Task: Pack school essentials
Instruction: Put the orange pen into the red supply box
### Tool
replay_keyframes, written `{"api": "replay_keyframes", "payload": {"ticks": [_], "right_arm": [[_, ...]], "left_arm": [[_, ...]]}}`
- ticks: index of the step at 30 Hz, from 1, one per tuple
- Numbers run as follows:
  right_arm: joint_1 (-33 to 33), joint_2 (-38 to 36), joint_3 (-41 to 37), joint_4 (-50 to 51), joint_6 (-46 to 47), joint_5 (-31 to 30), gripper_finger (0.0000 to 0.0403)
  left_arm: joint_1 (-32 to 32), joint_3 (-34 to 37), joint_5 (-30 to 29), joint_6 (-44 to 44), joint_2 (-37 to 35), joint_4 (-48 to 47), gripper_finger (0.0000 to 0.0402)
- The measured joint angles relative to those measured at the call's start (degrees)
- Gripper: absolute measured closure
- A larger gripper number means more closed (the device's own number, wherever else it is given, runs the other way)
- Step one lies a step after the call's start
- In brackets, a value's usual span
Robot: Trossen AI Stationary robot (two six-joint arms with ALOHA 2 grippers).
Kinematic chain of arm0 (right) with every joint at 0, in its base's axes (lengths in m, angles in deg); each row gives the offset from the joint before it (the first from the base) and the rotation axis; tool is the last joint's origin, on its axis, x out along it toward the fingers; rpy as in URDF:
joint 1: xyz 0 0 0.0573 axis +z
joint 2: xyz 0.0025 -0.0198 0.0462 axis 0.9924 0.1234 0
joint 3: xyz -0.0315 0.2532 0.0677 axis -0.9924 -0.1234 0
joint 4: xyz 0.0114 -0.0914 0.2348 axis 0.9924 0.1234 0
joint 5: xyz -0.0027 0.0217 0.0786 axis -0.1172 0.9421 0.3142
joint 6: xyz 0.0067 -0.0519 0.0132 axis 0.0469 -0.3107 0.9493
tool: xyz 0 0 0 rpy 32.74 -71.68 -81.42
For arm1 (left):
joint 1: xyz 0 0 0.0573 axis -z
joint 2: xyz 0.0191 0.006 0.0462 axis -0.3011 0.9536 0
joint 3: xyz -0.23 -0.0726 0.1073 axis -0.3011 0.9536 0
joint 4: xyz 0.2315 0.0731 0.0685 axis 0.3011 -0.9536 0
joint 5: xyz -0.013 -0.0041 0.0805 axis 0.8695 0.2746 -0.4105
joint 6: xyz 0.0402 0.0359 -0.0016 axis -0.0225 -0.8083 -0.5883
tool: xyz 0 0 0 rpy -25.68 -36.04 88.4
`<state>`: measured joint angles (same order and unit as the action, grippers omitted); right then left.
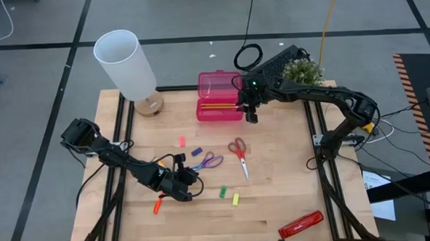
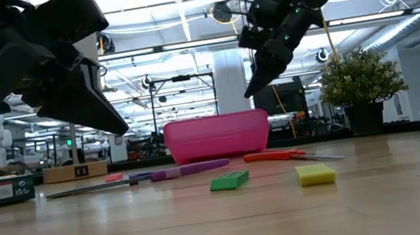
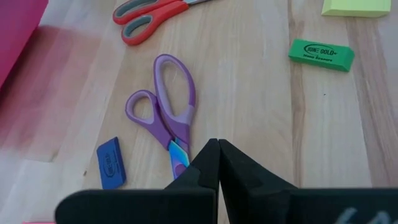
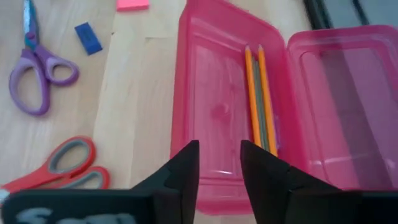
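Note:
An open pink case (image 1: 219, 97) lies at the table's far middle, with orange pencils (image 4: 256, 93) in its tray. My right gripper (image 4: 219, 163) hangs open above the tray's edge, clear of it. Purple-handled scissors (image 3: 166, 112) and red-handled scissors (image 1: 238, 151) lie flat on the table's middle. Around them lie a pink eraser (image 1: 181, 141), a blue one (image 3: 111, 162), a green one (image 3: 321, 54) and a yellow one (image 1: 235, 199). My left gripper (image 3: 217, 152) is shut with nothing in it, raised above the purple scissors' blade end.
A white lamp (image 1: 129, 66) stands at the far left and a small plant (image 1: 302, 71) at the far right. A red stapler-like bar (image 1: 301, 224) lies near the front right edge. A small orange piece (image 1: 158, 206) lies by my left arm.

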<state>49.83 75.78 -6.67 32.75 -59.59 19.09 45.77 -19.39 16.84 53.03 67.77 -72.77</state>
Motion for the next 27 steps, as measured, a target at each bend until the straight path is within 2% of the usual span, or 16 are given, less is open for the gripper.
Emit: {"api": "replay_keyframes", "payload": {"ticks": [7,15,22,27], "right_arm": [[6.32,-5.64,0.0,5.53,6.47,-7.34,0.0266],[17.97,-11.4,0.0,11.98,16.0,-17.8,0.0264],[28.06,-13.99,0.0,12.3,19.89,-24.39,0.0264],[33.78,-14.28,0.0,13.49,22.48,-25.84,0.0264]], "left_arm": [[0.0,-0.04,0.03,1.87,0.0,-1.25,0.0396],[0.0,-0.04,0.21,6.57,0.0,-3.87,0.0394],[0.24,-0.04,2.08,9.52,0.0,-4.53,0.0361],[0.72,-0.04,3.08,10.82,0.0,-4.49,0.0331]]}}
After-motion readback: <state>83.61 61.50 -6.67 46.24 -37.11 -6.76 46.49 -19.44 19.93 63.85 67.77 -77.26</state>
